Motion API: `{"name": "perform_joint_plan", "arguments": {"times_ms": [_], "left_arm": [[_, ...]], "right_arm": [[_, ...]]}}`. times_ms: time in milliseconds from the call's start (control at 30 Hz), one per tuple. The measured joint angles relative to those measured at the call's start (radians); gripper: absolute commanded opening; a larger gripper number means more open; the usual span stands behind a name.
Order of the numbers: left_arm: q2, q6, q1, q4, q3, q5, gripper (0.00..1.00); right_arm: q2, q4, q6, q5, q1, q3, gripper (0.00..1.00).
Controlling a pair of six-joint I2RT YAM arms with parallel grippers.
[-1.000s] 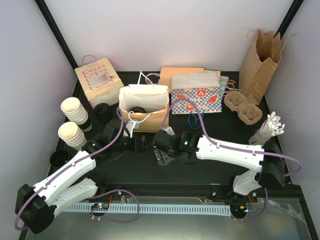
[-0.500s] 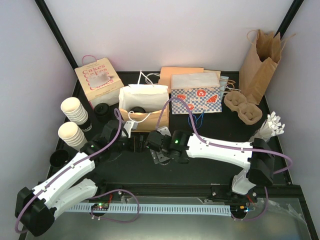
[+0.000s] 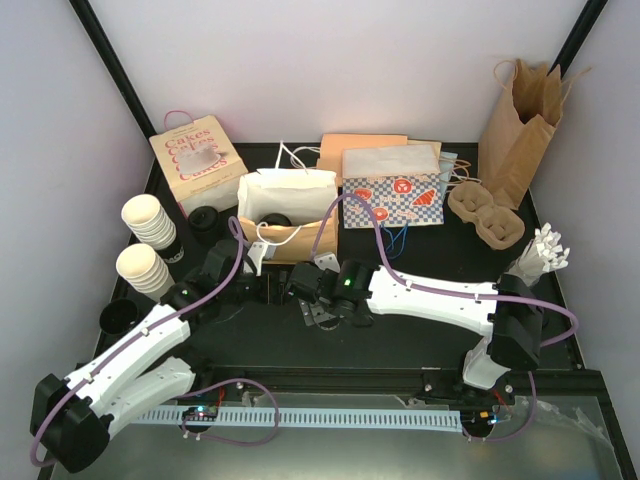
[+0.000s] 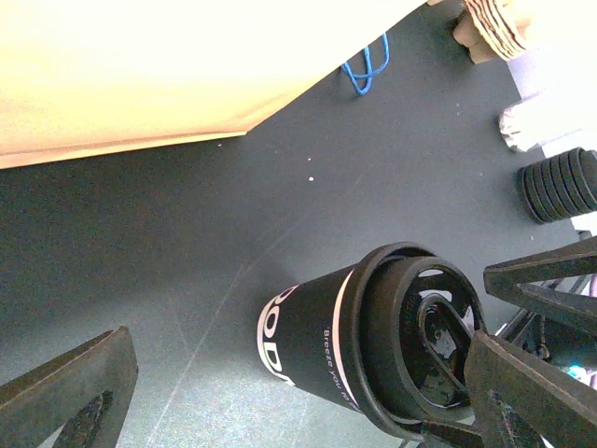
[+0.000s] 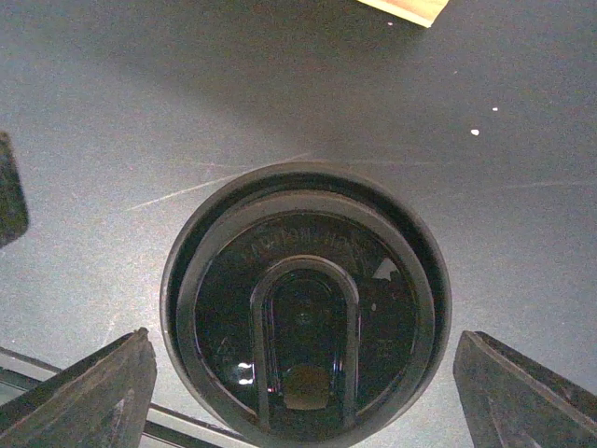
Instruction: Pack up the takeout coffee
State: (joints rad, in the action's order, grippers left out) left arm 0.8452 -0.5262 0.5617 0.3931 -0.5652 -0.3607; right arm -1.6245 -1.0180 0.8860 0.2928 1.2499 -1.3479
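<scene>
Looking straight down in the right wrist view, the black lid (image 5: 303,308) of the coffee cup (image 4: 308,345) is seen centred in the lower half of the frame, with the cup stood on the dark table (image 5: 466,56). The right gripper (image 5: 300,341) is spread wide, one finger parked at each bottom corner. A strip of table is visible between each finger and the lid, so nothing is gripped.

In the left wrist view the cup, black with white lettering, is caught lower right of centre. The left gripper (image 4: 298,341) is opened wide too, though whether the lid is touched by its right-hand finger can't be told.

In the top view both grippers are found mid-frame, just below the white paper bag (image 3: 288,190).
</scene>
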Motion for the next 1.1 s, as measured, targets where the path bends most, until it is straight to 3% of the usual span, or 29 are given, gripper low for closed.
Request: {"name": "perform_joint_plan", "arguments": {"times_ms": [1100], "left_arm": [[0.008,0.015,-0.005,-0.002,0.002,-0.009,0.99]], "right_arm": [[-0.036,-0.007,0.019,0.013,-0.007,-0.015,0.82]]}}
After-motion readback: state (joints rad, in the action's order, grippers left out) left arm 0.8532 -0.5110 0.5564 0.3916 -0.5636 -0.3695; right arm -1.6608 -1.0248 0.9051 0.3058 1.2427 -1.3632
